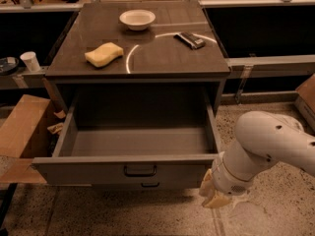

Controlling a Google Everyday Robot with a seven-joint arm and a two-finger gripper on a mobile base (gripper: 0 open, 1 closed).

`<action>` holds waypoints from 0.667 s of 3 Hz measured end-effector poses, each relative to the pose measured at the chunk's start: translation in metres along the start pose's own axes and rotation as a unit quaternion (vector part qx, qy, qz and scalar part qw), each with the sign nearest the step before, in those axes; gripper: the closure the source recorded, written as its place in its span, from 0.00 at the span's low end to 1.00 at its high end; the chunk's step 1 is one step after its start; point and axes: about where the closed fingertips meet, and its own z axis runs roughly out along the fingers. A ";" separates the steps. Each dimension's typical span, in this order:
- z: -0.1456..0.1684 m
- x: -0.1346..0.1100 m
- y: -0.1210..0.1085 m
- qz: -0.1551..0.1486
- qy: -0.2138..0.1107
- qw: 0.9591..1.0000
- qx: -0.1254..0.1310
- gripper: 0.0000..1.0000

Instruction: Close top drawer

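The top drawer [133, 141] is pulled fully out of the grey cabinet. Its deep box is empty. Its front panel [123, 170] faces me with a small black loop handle [140, 171] at the centre. A lower drawer's black handle [149, 184] peeks out just below. My gripper [215, 194] hangs from the white arm [268, 144] at the right end of the front panel, close to its lower right corner, a little in front of it.
On the cabinet top [157, 58] lie a yellow sponge [104, 54], a white bowl [137, 19] and a dark flat object [190, 40]. A cardboard box [22, 132] stands left of the drawer. A white cup [30, 61] sits on the left shelf.
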 end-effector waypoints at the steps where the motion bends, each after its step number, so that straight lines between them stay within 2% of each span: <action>1: 0.021 0.002 -0.022 0.002 0.015 1.000 0.016 0.96; 2: 0.016 -0.005 -0.044 0.003 0.018 0.999 0.044 1.00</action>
